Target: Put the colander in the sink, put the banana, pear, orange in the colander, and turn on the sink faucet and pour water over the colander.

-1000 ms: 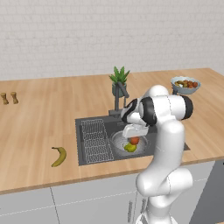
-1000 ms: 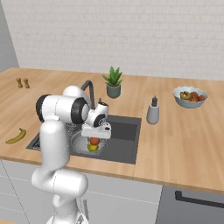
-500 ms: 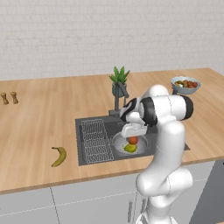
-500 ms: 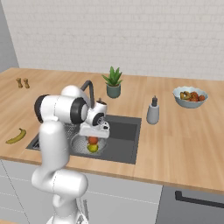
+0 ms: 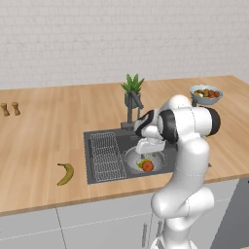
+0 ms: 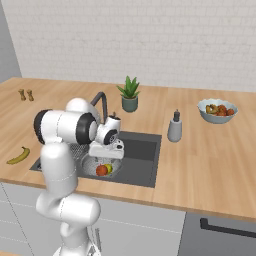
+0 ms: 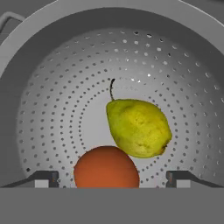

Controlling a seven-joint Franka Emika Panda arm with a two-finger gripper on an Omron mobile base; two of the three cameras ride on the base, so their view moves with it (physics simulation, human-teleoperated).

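Note:
The silver mesh colander (image 7: 57, 87) sits in the dark sink (image 6: 142, 150), right of its wire rack. A yellow-green pear (image 7: 138, 127) and an orange (image 7: 106, 168) lie touching on the colander's bottom; in the base views the orange (image 5: 148, 166) and the pear (image 6: 109, 168) show through its rim. My gripper (image 7: 113, 178) hangs open just above the colander (image 5: 138, 158), its fingertips (image 7: 46, 178) wider apart than the orange and clear of it. The banana (image 5: 65, 173) lies on the wooden counter left of the sink. The dark faucet (image 5: 133, 109) stands behind the basin; no water shows.
A wire rack (image 5: 104, 155) fills the sink's left side. A potted plant (image 5: 132, 90) stands behind the faucet, a grey soap bottle (image 6: 174, 127) right of the sink, a pale blue fruit bowl (image 6: 217, 110) far right, and two small shakers (image 5: 9, 108) far left.
The jaws have spread wider, and the orange now lies loose in the colander next to the pear. The arm has hardly moved.

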